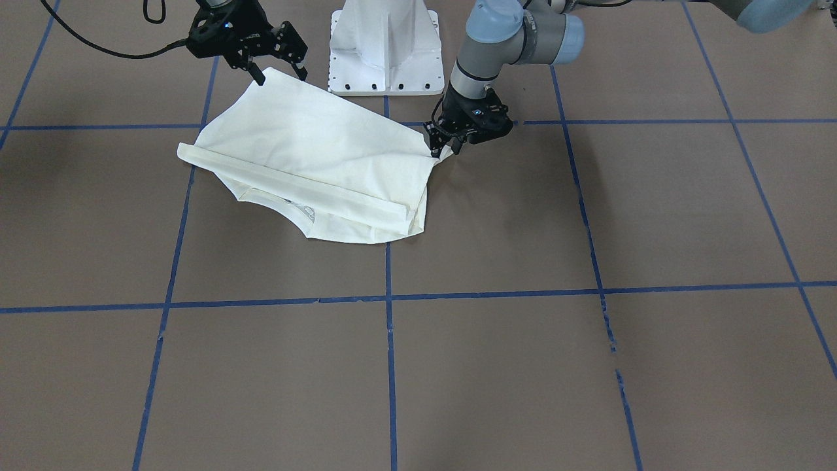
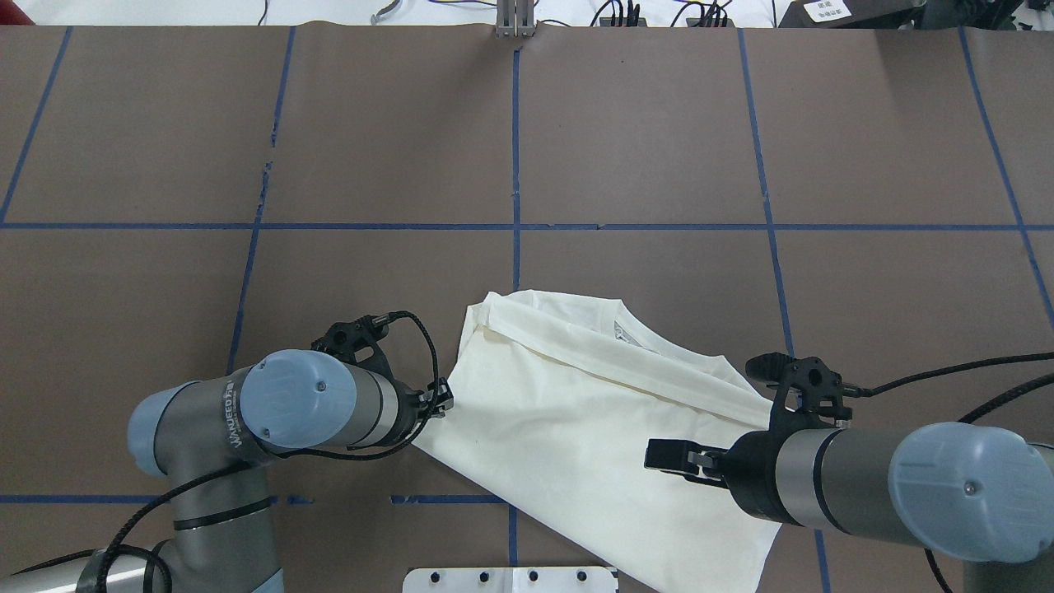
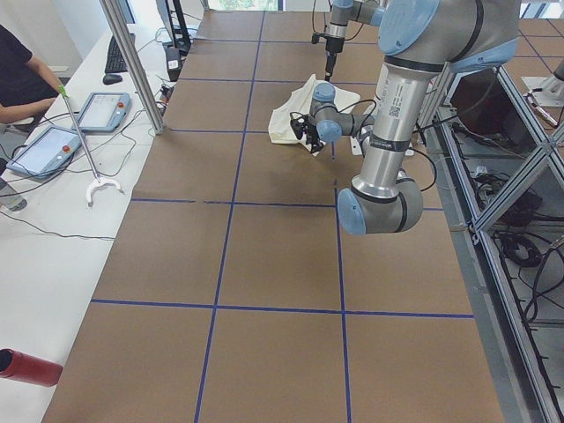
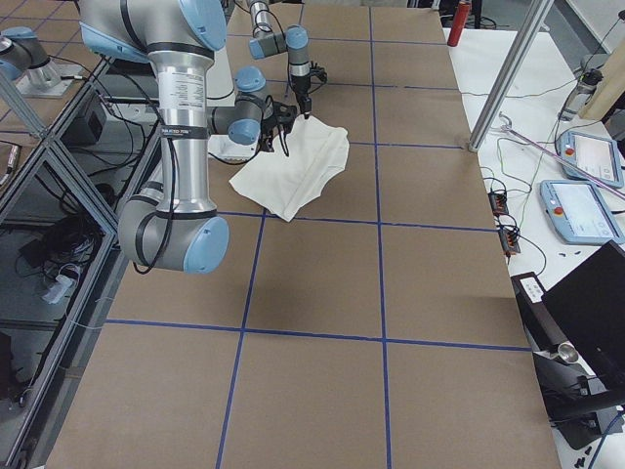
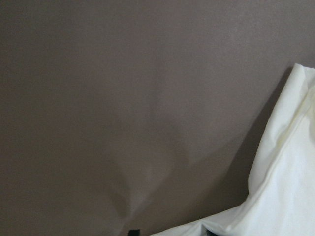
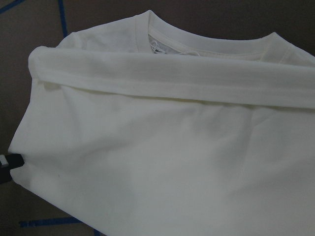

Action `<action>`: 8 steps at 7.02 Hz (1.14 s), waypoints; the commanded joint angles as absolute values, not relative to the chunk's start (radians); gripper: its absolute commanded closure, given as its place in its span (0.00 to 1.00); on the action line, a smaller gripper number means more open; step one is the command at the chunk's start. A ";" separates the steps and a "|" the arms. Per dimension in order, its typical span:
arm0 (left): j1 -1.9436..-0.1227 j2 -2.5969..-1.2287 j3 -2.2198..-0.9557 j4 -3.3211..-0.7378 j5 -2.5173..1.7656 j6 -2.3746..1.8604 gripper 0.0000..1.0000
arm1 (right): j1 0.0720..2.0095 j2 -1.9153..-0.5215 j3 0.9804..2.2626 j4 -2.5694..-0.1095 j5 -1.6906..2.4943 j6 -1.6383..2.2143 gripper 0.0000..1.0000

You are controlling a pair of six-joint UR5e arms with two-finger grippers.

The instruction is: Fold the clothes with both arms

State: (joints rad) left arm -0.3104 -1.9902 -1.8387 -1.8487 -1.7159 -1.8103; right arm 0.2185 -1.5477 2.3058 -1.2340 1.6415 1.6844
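The cream-white shirt [image 1: 314,150] lies partly folded on the brown table, plain side up, with the bottom hem folded across it and the collar with its label showing [image 6: 157,44]. The cat print is hidden. My left gripper [image 1: 443,149] is half open at a side corner of the shirt, low at the table; in the overhead view it [image 2: 440,403] sits at the shirt's [image 2: 560,412] left edge. My right gripper [image 1: 282,78] is open and hovers over the shirt's corner near the base, holding nothing. One of its fingertips [image 6: 10,160] shows at the cloth's edge.
The white pedestal base [image 1: 386,52] stands just behind the shirt. Blue tape lines [image 1: 390,366] divide the table into squares. In the exterior left view an operator [image 3: 18,70] sits at a side bench with tablets [image 3: 48,145] and a red canister [image 3: 26,366].
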 commanded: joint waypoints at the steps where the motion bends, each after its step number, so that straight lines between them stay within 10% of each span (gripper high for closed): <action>1: -0.304 -1.993 -1.833 -1.850 -1.717 -1.809 0.42 | 0.219 -1.548 2.301 -1.235 1.641 1.684 0.00; 6: -0.302 -2.011 -1.805 -1.848 -1.717 -1.809 0.43 | 0.229 -1.548 2.301 -1.235 1.643 1.684 0.00; 8: -0.302 -2.013 -1.809 -1.848 -1.715 -1.810 0.85 | 0.236 -1.548 2.299 -1.235 1.647 1.684 0.00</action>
